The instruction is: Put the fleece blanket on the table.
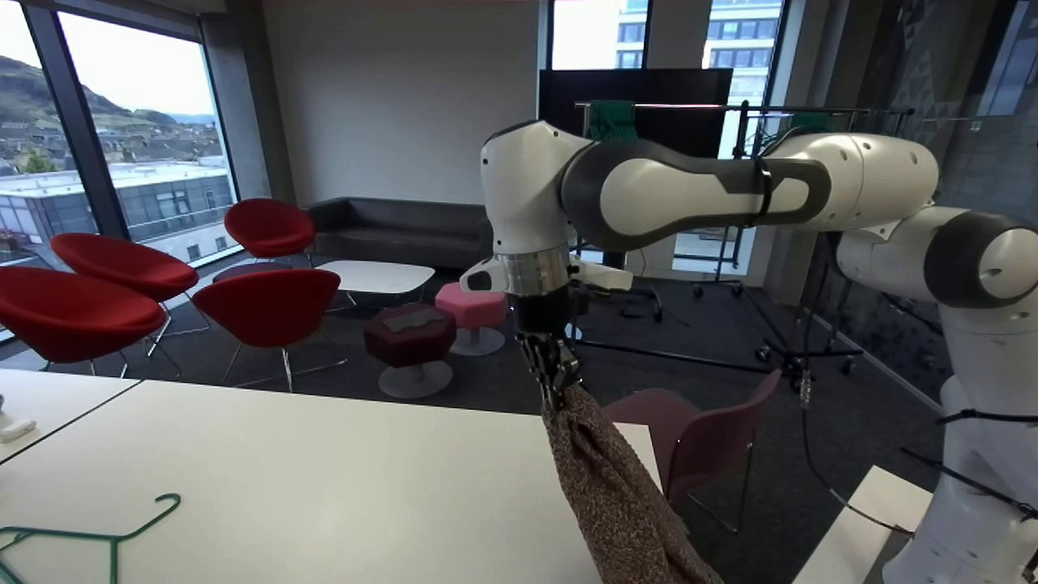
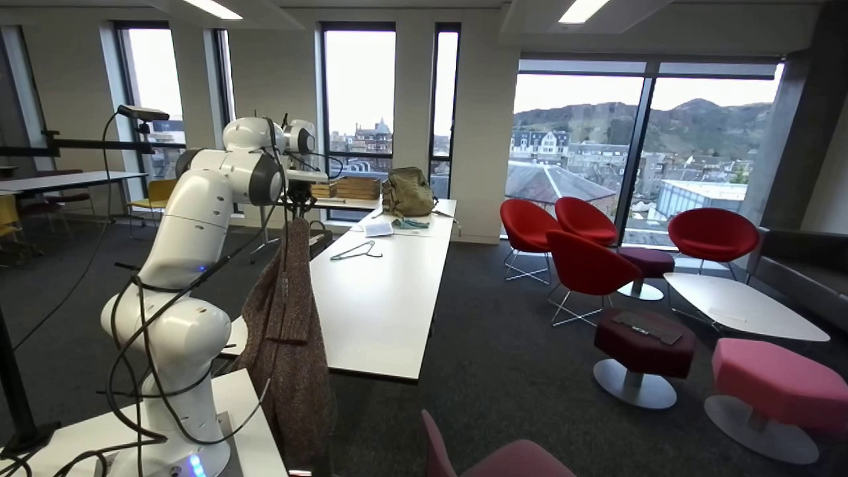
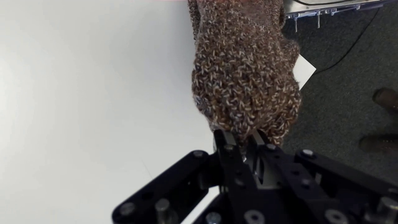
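Observation:
The fleece blanket point(image 1: 614, 503) is a brown, mottled, knitted cloth hanging in long folds from my gripper point(image 1: 555, 397). In an exterior view the blanket point(image 2: 306, 298) drops past the near left edge of the table point(image 2: 377, 311), its lower part well below the tabletop. The table's pale top point(image 1: 324, 478) shows in both exterior views. In the wrist view my gripper point(image 3: 241, 138) has its fingertips pinched on the bunched blanket point(image 3: 242, 71). There the white table point(image 3: 93, 93) lies to the left and dark floor to the right. The blanket's bottom end is partly hidden.
A green hanger point(image 1: 113, 537) lies on the table; it also shows in an exterior view point(image 2: 358, 252). A backpack point(image 2: 407, 192) stands at the table's far end. A maroon chair point(image 1: 722, 438) stands by the table's end. The arm's base stands on a small white table point(image 2: 235, 391).

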